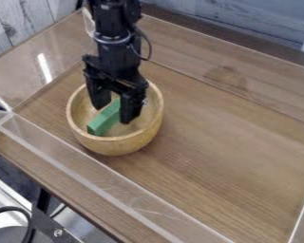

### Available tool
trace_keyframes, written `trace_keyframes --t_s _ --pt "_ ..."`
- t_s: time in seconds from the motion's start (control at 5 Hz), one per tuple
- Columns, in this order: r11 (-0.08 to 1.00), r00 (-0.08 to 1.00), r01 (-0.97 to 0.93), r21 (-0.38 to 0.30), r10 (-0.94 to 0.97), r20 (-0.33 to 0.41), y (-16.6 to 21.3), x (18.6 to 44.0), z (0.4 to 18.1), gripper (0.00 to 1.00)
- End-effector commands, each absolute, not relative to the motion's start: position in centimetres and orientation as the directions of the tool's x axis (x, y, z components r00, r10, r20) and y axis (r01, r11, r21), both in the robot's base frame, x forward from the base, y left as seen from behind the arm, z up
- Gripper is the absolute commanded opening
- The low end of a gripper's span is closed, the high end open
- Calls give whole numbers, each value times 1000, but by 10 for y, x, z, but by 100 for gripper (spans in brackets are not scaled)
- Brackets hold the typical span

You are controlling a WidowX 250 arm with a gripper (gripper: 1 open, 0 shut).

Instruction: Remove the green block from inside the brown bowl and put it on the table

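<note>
Single view only, set high beyond the near corner of the surface (218, 161) and angled steeply down across it toward the far edge. Close enough to crop the surface at right and bottom (clear acrylic wall (79, 176) along the near edge in frame). No second view to overlap.

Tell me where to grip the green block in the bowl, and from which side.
Grip the green block across its narrow width near mid-length, coming from straight above. It lies tilted against the inner wall of the brown bowl, whose rim blocks any side approach. The open tool already straddles its upper end.
</note>
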State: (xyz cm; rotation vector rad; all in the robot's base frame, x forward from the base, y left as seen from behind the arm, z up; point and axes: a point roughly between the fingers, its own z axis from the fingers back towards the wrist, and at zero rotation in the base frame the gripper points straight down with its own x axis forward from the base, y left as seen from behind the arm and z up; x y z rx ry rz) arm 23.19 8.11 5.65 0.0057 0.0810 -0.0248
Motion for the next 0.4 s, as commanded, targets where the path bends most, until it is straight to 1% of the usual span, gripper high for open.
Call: trace_keyframes --t_s 0.0,0.2 --pt "1000 999 17 10 -16 -40 86 239 61 100" --pt "1000 1000 16 1 -16 -27 86 241 62 100"
